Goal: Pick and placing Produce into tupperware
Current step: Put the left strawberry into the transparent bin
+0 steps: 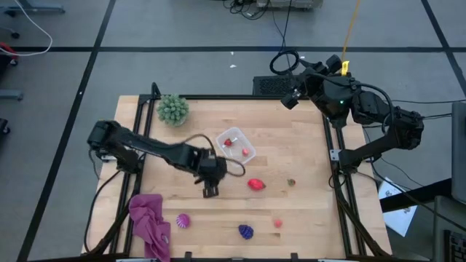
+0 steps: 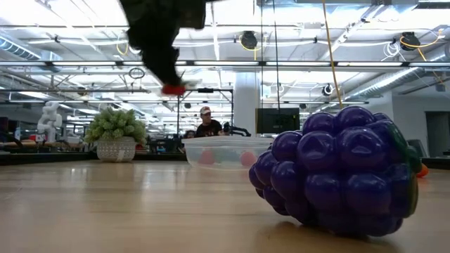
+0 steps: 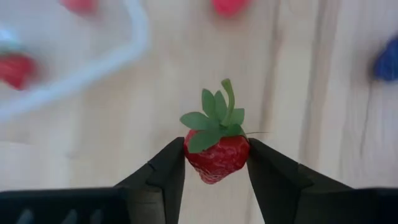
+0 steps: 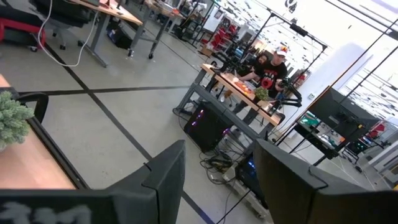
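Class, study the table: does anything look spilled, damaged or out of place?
Nothing looks spilled or damaged. The clear container sits upright with a few toy pieces inside. The left gripper is shut on a toy strawberry. One oddity: a crumpled magenta cloth lies at the table's near-left corner, apart from the fruit.

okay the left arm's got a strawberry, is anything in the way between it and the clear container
Nothing visible blocks it. The left gripper is shut on the strawberry, and only bare table lies between it and the tupperware, which already holds some produce.
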`<state>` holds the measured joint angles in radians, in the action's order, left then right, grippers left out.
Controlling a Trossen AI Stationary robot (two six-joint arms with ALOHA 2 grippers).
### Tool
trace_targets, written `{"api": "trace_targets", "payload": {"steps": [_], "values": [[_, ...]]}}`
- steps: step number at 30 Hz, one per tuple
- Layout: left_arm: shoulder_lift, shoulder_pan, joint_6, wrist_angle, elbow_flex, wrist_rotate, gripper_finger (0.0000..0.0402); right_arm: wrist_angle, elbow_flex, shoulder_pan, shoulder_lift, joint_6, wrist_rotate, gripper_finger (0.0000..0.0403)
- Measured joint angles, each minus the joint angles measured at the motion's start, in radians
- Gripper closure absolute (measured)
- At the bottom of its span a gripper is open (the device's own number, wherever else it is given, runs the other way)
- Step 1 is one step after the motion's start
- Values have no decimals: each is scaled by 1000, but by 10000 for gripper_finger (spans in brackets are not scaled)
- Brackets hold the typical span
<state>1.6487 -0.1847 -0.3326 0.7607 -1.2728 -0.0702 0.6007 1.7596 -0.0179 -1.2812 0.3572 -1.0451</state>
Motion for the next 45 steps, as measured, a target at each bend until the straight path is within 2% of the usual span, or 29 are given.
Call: {"api": "trace_targets", "payload": {"steps": [3, 9, 18, 26, 45], "values": [[-28, 51, 65, 33, -52, -44, 245, 0, 0, 0, 0, 3, 0, 222], [-21, 163, 217, 72, -170, -62, 245, 0, 0, 0, 0, 27, 0, 222], [1, 288, 277, 38, -196, -52, 245, -92, 0, -2, 0, 139, -4, 222], [117, 315, 361, -36, -196, -17, 245, -171, 0, -2, 0, 191, -5, 222], [315, 332, 357, -96, -196, 54, 245, -165, 0, -2, 0, 208, -6, 222]]}}
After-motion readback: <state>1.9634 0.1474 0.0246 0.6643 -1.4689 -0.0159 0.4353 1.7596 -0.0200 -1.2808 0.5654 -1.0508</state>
